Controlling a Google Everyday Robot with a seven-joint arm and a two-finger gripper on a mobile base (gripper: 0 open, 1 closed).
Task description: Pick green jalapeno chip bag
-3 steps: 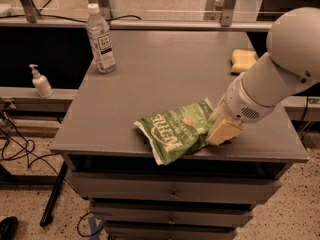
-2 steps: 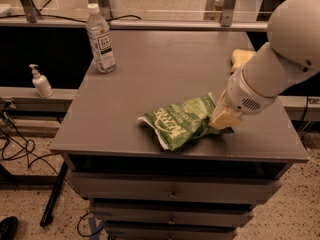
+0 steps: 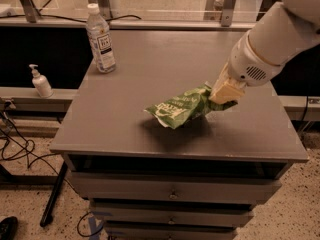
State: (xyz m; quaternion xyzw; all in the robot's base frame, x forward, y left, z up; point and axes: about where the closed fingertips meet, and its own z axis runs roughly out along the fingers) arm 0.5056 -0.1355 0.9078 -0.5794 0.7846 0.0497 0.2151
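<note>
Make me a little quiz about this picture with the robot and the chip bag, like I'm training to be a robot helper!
1. True or false: the gripper is shut on one end of the green chip bag.
2. Where does the water bottle stand? A) near the back left corner of the table, as the camera sees it. B) on the floor. C) inside a drawer.
3. How many bottles can you count in all?

Key
1. True. The gripper grips the bag's end nearest the arm, over the table's right part.
2. A.
3. Two: the water bottle and a small pump bottle on the ledge beside the table.
</note>
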